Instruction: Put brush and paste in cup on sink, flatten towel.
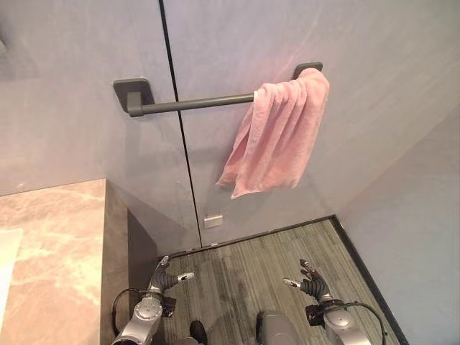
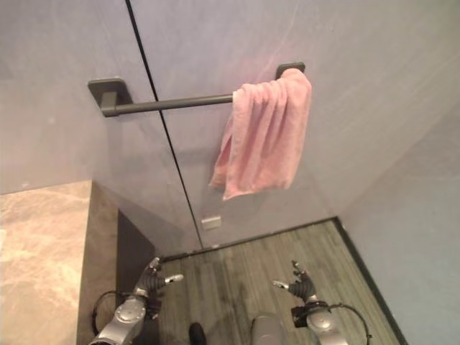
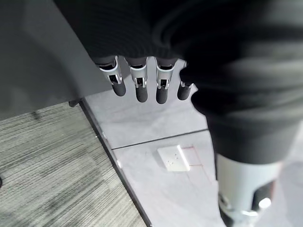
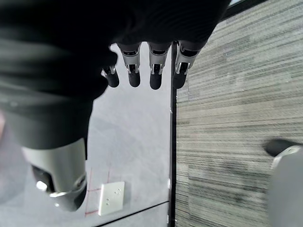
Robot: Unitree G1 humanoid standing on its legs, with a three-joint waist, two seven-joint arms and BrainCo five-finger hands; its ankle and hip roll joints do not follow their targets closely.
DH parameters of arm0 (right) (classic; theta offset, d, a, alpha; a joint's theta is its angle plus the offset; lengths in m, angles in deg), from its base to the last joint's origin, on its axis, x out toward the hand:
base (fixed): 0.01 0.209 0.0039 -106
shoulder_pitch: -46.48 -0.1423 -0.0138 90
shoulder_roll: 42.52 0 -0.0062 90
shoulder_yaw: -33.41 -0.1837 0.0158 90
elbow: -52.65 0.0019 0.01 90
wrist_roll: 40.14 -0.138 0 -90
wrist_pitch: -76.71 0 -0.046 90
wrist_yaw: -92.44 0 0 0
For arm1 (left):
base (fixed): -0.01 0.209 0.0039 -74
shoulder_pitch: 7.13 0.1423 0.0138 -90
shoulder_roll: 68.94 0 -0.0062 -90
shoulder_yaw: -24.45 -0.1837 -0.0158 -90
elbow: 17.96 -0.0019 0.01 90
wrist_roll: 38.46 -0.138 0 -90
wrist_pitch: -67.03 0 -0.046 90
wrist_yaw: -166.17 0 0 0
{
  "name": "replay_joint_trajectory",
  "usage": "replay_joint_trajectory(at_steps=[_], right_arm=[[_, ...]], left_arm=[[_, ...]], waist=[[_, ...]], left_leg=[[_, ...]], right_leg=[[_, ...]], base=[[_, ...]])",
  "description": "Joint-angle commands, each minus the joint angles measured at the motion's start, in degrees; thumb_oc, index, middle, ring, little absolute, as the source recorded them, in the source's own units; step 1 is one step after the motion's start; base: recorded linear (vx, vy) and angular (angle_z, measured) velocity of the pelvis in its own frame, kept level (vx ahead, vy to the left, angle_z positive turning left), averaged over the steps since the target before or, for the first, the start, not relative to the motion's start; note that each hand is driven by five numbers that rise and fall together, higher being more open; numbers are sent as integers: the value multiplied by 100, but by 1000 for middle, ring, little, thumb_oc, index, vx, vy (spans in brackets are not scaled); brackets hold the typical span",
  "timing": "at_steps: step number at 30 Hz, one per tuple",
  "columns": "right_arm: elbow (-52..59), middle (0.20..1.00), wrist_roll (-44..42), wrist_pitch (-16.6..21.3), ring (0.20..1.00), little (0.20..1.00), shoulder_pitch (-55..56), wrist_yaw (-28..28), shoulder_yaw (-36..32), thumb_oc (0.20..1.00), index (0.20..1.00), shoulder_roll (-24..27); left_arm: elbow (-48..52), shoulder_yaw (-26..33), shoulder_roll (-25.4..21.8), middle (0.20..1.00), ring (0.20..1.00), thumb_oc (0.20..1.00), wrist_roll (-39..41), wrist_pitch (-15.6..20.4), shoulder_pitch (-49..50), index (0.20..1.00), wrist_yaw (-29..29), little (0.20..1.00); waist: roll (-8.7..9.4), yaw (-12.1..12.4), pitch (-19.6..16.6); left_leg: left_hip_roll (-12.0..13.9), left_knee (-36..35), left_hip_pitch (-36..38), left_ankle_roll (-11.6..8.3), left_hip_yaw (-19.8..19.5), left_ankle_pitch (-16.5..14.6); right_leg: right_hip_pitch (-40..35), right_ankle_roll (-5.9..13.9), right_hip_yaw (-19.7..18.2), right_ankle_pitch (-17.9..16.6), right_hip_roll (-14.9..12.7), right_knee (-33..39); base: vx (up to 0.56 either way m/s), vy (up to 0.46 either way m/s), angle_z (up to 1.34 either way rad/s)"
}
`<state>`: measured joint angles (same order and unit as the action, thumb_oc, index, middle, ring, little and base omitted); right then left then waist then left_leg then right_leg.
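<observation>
- The left hand [image 1: 167, 279] is seen low down, well below the towel bar [image 1: 194, 103], with its fingers [image 3: 138, 85] relaxed and only slightly bent; nothing is held in it.
- The right hand [image 1: 310, 282] is carried at the same low level, well below the bar's right end, its fingers [image 4: 155, 73] likewise loose and nothing grasped.
- Both hands are judged to be hanging in a rest posture, since neither is raised toward anything.
- A white wall outlet [image 1: 213, 221] is set in the grey wall below the bar, just above the striped floor [image 1: 259, 266] and between the two hands.
- A marble counter [image 1: 54, 244] stands below the bar's left mount [image 1: 134, 93]; a pale edge at its far left may be the sink, but this cannot be told.
- The pink towel [image 1: 279, 133] is draped over the bar's right end, bunched into folds against the right mount [image 1: 307, 68] and hanging narrow and askew. It is not yet flattened.
- Brush, paste and cup cannot be located from here.
- Spreading the towel leftward along the bare part of the bar is judged the likely need, for which both hands must first be raised.
</observation>
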<state>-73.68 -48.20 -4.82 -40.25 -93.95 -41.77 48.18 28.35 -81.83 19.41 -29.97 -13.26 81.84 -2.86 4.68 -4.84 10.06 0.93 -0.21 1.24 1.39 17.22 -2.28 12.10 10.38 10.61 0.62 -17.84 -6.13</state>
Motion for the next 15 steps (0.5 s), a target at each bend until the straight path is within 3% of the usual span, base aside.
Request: replay_joint_trajectory(at_steps=[1, 3, 7, 15], right_arm=[[374, 1000, 67, 247, 1000, 1000, -125, -134, -46, 1000, 1000, 102], [410, 1000, 70, 261, 1000, 1000, -113, -143, -96, 1000, 1000, 194], [414, 1000, -93, 337, 1000, 1000, -11, -302, -538, 1000, 1000, 382], [814, 1000, -491, 473, 1000, 1000, -120, -423, -926, 1000, 1000, 433]], left_arm=[[641, 95, -252, 1000, 1000, 1000, -13, 230, 108, 1000, -1, 1000], [713, 62, -239, 1000, 1000, 1000, -90, 256, 203, 1000, -26, 1000], [1123, -12, -307, 1000, 1000, 1000, -254, 256, 389, 1000, -156, 1000], [1810, 195, -421, 1000, 1000, 1000, -121, 308, 382, 1000, -113, 1000]], waist=[[40, -79, 55], [116, -18, -92], [-35, -43, -259], [-197, -41, -398]], left_leg=[[506, 540, -7, -305, -182, -74], [620, 422, 22, -442, -208, 59], [816, 167, 80, -622, -313, 306], [836, -328, 276, -687, -363, 539]], right_leg=[[-448, 63, -401, -799, 302, -90], [-705, 3, -283, -695, 486, 171], [-1071, -84, -25, -527, 720, 528], [-1248, -127, 99, -462, 762, 570]], base=[[32, -150, 11], [103, -251, 52], [103, -207, 24], [50, -39, 14]])
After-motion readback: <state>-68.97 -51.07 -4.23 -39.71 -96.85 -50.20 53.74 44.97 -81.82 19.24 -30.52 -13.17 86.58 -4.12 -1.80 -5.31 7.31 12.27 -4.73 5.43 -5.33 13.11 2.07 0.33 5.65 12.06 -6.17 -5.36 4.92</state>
